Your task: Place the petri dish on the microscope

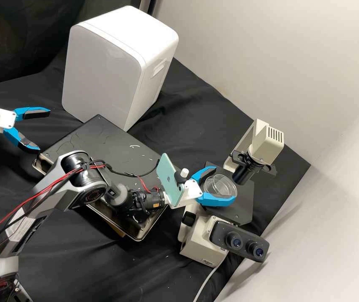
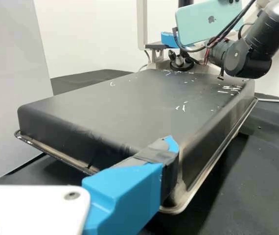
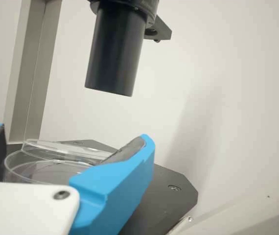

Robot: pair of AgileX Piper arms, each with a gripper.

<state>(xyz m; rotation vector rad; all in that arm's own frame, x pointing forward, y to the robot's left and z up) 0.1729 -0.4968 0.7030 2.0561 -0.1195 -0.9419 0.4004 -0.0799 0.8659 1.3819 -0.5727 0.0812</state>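
A clear petri dish [image 1: 220,186] sits between the blue fingers of my right gripper [image 1: 223,184], which is shut on it just above the microscope's black stage [image 1: 240,209]. The dish lies beside and below the microscope's black condenser tube [image 1: 242,173]. In the right wrist view the petri dish [image 3: 46,159] shows between the right gripper's [image 3: 66,147] fingers, its lid slightly tilted, with the black tube [image 3: 115,49] above and the stage [image 3: 164,196] beneath. My left gripper [image 1: 40,129] is open at the far left, empty, next to the tray's corner.
An upturned black tray [image 1: 116,147] lies mid-bench and shows in the left wrist view as the tray [image 2: 129,107] in front of the open left gripper [image 2: 76,147]. A white box [image 1: 116,63] stands behind it. The microscope's eyepieces [image 1: 242,243] face the front right. A wall runs along the right.
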